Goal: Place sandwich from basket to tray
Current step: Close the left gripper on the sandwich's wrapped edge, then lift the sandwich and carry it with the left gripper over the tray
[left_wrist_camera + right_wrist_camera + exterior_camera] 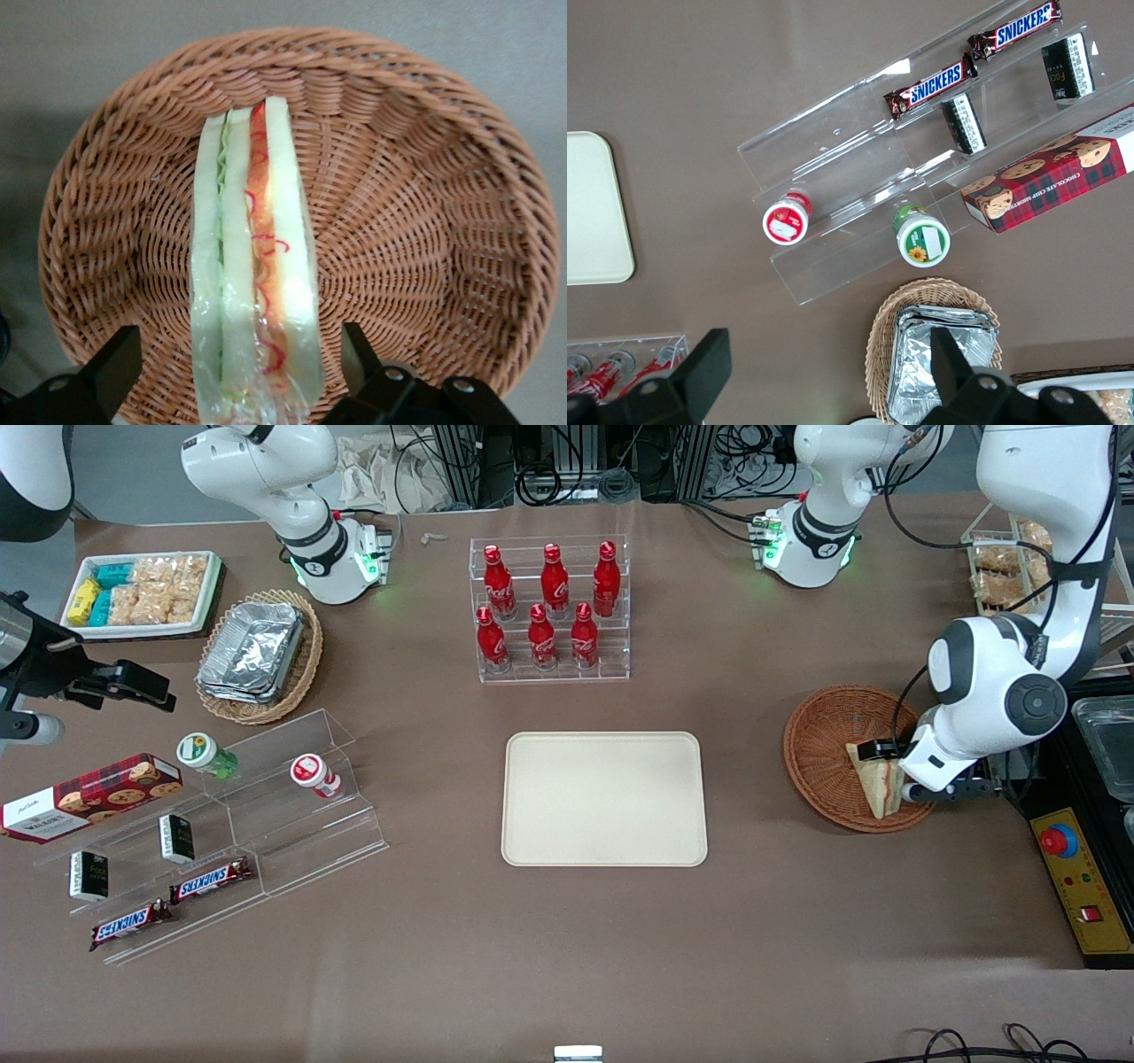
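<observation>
**Tool astride the sandwich**

The cream tray [605,798] lies bare on the brown surface [567,957]. Toward my end, the wicker basket [819,744] holds the sandwich [254,266]. My tool [241,376] straddles it, fingers [111,372] apart, not touching.

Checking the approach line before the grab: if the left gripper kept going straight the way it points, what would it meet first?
The left gripper is open, its fingers astride the sandwich in the basket. Going on, it would likely meet the sandwich first, then the basket's woven floor.
</observation>
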